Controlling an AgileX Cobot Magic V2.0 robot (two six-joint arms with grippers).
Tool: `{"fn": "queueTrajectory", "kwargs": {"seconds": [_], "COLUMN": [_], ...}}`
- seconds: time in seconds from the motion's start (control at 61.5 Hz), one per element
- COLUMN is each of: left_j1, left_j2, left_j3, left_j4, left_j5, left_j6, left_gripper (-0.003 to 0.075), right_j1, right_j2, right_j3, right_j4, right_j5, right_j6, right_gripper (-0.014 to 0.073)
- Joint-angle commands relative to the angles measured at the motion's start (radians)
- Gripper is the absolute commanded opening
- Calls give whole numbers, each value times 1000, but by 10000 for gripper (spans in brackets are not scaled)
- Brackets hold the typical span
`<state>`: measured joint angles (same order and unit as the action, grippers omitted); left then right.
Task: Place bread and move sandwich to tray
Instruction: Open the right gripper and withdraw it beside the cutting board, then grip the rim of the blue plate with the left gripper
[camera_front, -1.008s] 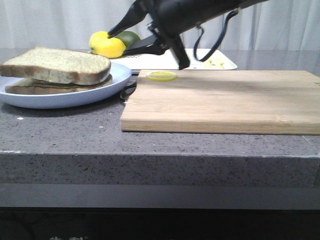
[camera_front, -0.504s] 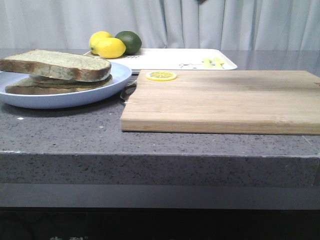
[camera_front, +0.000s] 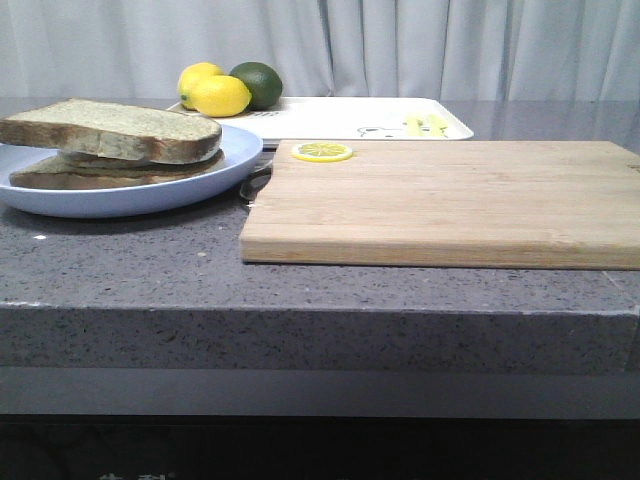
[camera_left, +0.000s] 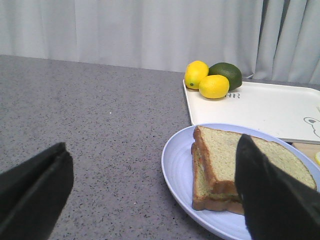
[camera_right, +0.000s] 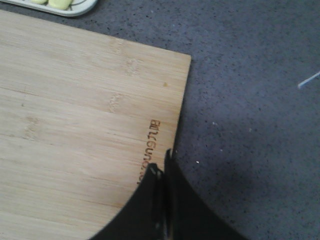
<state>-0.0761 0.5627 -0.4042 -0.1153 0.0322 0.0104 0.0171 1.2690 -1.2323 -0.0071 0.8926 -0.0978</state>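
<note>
The bread (camera_front: 120, 128), a thick brown-crusted slice, lies on top of the sandwich's lower slice (camera_front: 85, 175) on the light-blue plate (camera_front: 160, 195) at the left. The egg is hidden between the slices. The white tray (camera_front: 340, 112) lies behind the board. No gripper shows in the front view. My left gripper (camera_left: 153, 142) is wide open and empty, above the counter just beside the plate (camera_left: 180, 170), one finger in front of the bread (camera_left: 225, 155). My right gripper (camera_right: 162, 167) is shut and empty over the cutting board's edge (camera_right: 75, 100).
The wooden cutting board (camera_front: 450, 200) fills the middle and right, with a lemon slice (camera_front: 322, 152) at its back left corner. Two lemons (camera_front: 215, 92) and a lime (camera_front: 258, 82) sit on the tray's left end. A small dark object (camera_front: 255, 182) lies between plate and board.
A black arm with an open gripper, over the back of the board one second ago, has gone out of the front view. The bread has settled slightly on the sandwich.
</note>
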Motion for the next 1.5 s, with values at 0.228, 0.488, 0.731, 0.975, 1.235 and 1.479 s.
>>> {"fn": "queueTrajectory", "kwargs": {"seconds": [0.228, 0.488, 0.731, 0.975, 1.235, 1.479], "left_j1": [0, 0, 0, 0, 0, 0], "left_j2": [6, 190, 545, 773, 918, 981], "left_j3": [-36, -197, -467, -650, -738, -738], "left_j4": [-22, -20, 44, 44, 44, 41], "left_j5": [-84, 142, 420, 443, 470, 469], "left_j6": [-3, -3, -3, -3, -3, -3], "left_gripper": [640, 640, 640, 640, 640, 635], "right_j1": [-5, -4, -4, -4, -4, -4], "right_j2": [-439, -646, -648, -648, -648, -648], "right_j3": [466, 640, 642, 642, 642, 642], "right_j4": [-18, 64, 64, 64, 64, 64], "right_j5": [-455, -577, -566, -565, -565, -565], "right_j6": [23, 23, 23, 23, 23, 23], "right_gripper": [-109, -109, -109, -109, -109, -109]}}
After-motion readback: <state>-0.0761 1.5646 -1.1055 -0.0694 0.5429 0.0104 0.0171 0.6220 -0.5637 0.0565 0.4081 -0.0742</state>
